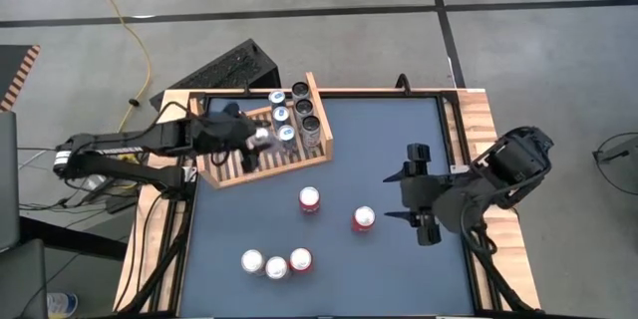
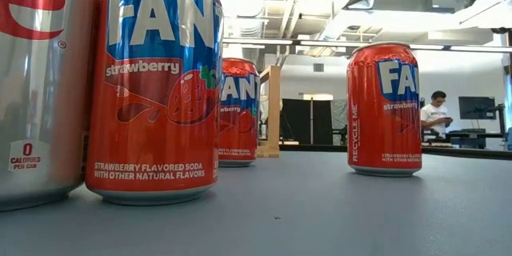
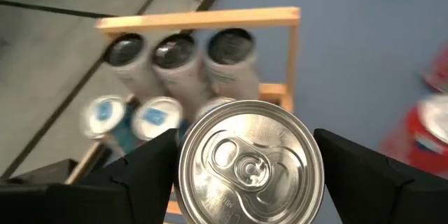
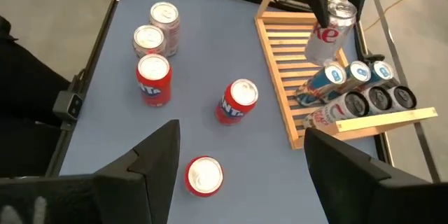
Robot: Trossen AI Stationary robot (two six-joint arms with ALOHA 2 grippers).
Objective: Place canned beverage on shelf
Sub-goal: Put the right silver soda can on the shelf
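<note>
— What's the left end effector (image 3: 246,171) got?
— A silver can (image 3: 250,161), clamped between its fingers, held above the slats of the wooden shelf (image 1: 257,166), near six cans (image 1: 291,115) already on it.
— And the right end effector (image 1: 415,195)?
— Spread wide, holding nothing, over the bench (image 1: 399,269) beside a red Fanta can (image 1: 364,218).
</note>
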